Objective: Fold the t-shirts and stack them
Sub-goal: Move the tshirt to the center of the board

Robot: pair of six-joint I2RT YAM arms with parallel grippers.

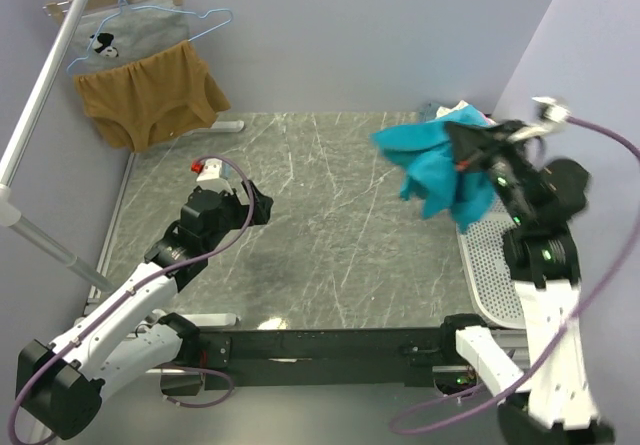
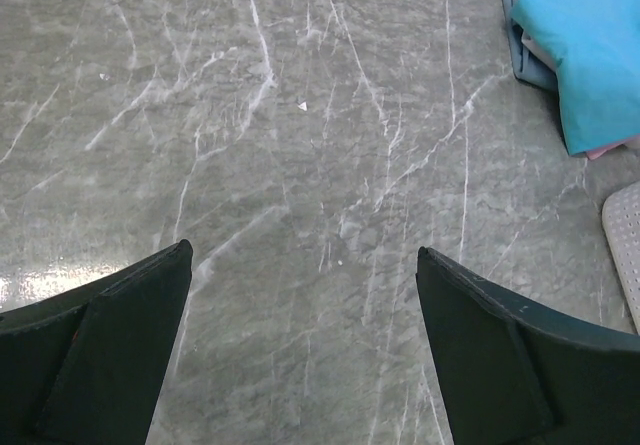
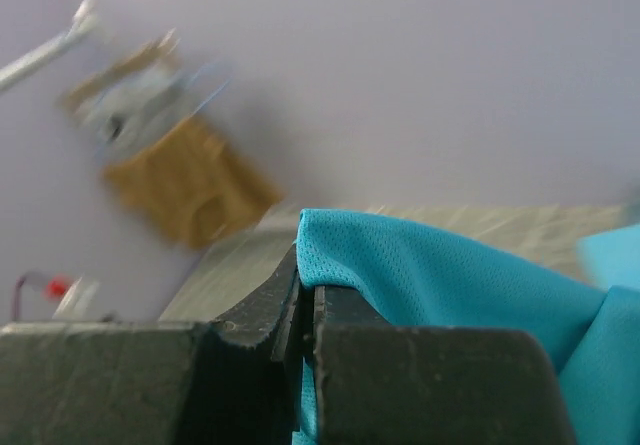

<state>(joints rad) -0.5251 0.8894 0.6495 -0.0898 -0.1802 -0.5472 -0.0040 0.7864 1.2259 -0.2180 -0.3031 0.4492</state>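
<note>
Teal t-shirt [image 1: 435, 170] bunched, hanging lengthwise down, right pincer [image 3: 307, 300] clamping

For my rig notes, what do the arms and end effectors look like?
The left arm and right arm have white lower links and black upper joints, each trailing a purple cable. The left end effector has black wedge-shaped fingers and a white-and-red block behind it. Green lights glow on the right arm; the right end effector is black.
</note>
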